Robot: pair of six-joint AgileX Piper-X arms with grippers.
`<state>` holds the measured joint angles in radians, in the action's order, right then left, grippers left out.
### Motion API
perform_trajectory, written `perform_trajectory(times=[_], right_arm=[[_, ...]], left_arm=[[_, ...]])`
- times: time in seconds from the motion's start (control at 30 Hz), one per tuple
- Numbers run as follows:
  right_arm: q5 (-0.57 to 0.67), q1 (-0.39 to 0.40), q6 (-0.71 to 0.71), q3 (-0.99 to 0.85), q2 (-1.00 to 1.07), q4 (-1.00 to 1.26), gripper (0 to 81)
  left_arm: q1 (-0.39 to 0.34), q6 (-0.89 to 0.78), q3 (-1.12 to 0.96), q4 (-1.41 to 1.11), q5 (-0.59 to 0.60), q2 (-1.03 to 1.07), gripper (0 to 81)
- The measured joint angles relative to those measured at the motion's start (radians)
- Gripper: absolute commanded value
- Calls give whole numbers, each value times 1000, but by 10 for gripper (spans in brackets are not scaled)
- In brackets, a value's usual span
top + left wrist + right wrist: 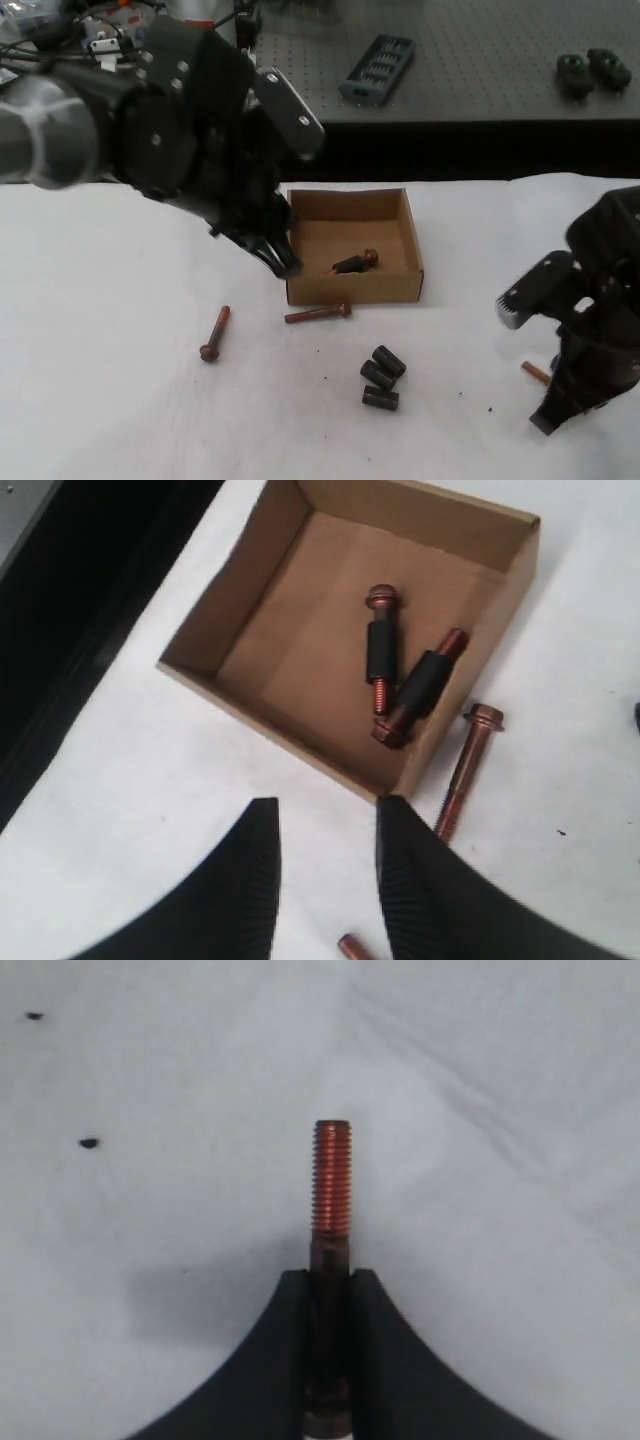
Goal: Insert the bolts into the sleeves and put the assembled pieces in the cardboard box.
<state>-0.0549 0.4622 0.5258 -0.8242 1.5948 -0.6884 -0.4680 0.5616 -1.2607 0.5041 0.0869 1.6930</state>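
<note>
Near the front right corner of the bench (120, 420), the right gripper (330, 1280) is pinching a copper-coloured bolt (332, 1180) by the plain part of its shank. The threaded end sticks out free past the fingertips. I judge this grip a good one: the bolt is small, stiff metal and rather light, but its round shank can twist between the pads, so the thread must stay uncovered for the insertion.

A little farther, toward the middle of the bench, three dark sleeves (380, 378) lie on their sides, touching each other. They will probably roll easily, so it is better to take one across its outer wall and keep the hole open.

Beyond them lie two loose bolts (318, 314) (214, 333), the first just beside the front wall of the cardboard box (350, 288). Inside the box rest two assembled pieces (381, 650) (420, 685). The left gripper (327, 805) hangs at the front left corner of the box with its fingers spread, holding nothing.
</note>
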Motion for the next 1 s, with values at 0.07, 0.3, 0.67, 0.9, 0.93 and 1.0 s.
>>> perform_trajectory(times=[0.07, 0.3, 0.67, 0.9, 0.93, 1.0], right_arm=[[16, 47, 50, 0, 0, -18, 25], [31, 205, 169, -8, 0, -28, 25], [108, 307, 224, -142, 1, 60, 25], [162, 349, 194, -177, 50, 66, 25], [166, 364, 192, -187, 66, 66, 25], [172, 380, 189, -197, 83, 66, 25]], left_arm=[[8, -13, 0, 0, 0, -2, 239], [25, -25, 0, 15, 6, -1, 239], [25, -29, 0, 45, 6, -1, 239], [68, -29, 0, 70, 6, -24, 239], [71, -29, 0, 70, 6, -24, 239], [116, -29, 0, 70, 6, -50, 239]])
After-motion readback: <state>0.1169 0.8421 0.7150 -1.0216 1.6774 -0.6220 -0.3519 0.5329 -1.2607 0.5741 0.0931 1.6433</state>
